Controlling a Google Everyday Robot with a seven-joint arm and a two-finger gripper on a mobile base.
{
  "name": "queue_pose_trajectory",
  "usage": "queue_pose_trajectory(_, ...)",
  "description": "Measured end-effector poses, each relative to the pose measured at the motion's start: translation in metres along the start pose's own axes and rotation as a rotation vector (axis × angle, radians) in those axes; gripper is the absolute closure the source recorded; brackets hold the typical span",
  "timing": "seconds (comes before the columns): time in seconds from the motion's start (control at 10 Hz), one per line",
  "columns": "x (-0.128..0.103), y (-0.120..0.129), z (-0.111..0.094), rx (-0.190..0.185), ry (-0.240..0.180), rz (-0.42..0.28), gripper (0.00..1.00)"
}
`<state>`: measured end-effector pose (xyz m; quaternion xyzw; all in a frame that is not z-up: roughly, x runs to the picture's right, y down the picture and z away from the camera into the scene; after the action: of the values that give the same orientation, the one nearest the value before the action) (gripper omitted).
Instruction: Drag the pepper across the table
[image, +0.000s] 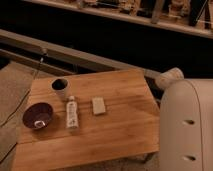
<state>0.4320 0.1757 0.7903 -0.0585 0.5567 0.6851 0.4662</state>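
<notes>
I cannot make out the pepper anywhere in this view, so I cannot tell its place or which way it points. On the table (125, 127) a white tube (72, 114) lies lengthwise, its label unreadable, just beside a pale block (98, 106), with a dark bowl (37, 116) and cup (60, 87) at the left. My end effector is out of view, so I cannot tell its state; only my white body (187, 125) shows at the right.

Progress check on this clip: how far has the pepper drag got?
Nothing looks done or in hand: the pincer is out of view; only the robot's white arm shows, right of the table. No pepper is discernible near the bowl, cup, tube or block, so reaching and dragging all remain.
</notes>
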Motion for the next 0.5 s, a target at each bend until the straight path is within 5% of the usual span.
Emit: queue_pose_trajectory(0.5,-0.0017,0.0106,-0.0043,-0.013,-0.002,-0.025,0.25)
